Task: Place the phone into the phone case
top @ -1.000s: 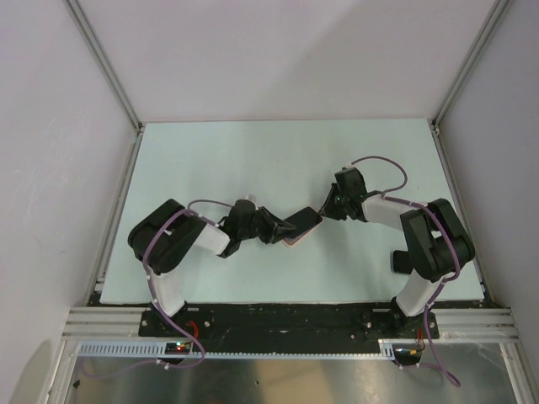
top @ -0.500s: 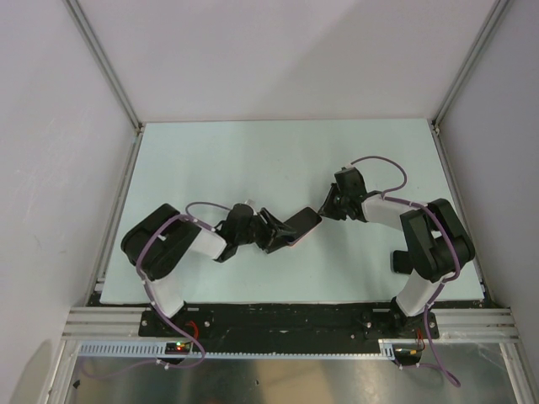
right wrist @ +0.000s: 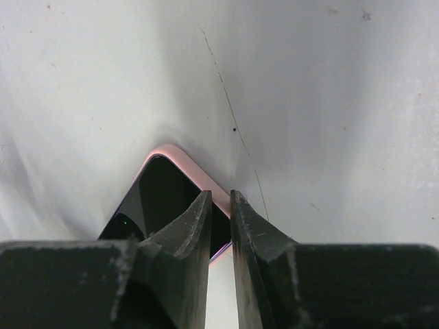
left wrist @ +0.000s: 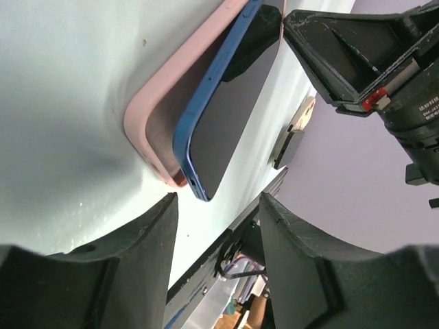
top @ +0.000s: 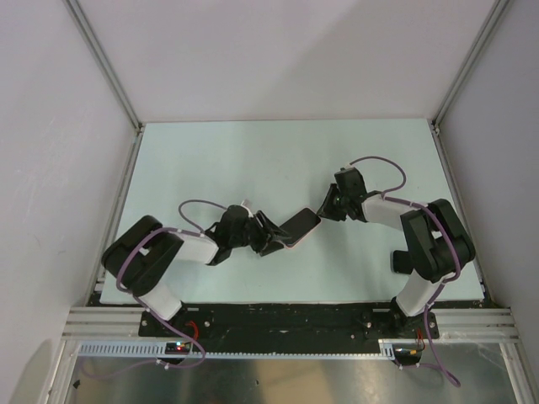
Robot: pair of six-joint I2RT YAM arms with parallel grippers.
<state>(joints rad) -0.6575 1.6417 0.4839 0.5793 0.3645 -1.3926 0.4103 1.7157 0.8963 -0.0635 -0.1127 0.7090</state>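
The phone (top: pixel 301 225), black-screened with a blue edge, lies slantwise at mid-table on the pale pink phone case (top: pixel 290 242). In the left wrist view the phone (left wrist: pixel 233 110) has its near end raised out of the case (left wrist: pixel 147 116). The far end sits lower, toward the case. My left gripper (top: pixel 271 237) (left wrist: pixel 218 200) is open just short of the phone's near corner, holding nothing. My right gripper (top: pixel 325 210) (right wrist: pixel 220 195) is shut. Its tips rest over the far corner of the phone (right wrist: pixel 161 199), at the pink rim (right wrist: pixel 185 161).
The pale mat (top: pixel 210 160) is bounded by metal frame posts (top: pixel 105 67) (top: pixel 472 67) at the back corners. White walls stand on three sides. An aluminium rail (top: pixel 286 324) carrying both arm bases runs along the near edge.
My left gripper has opened, let go of the phone's near end and drawn back a little to the left. The right gripper stays shut at the far corner.
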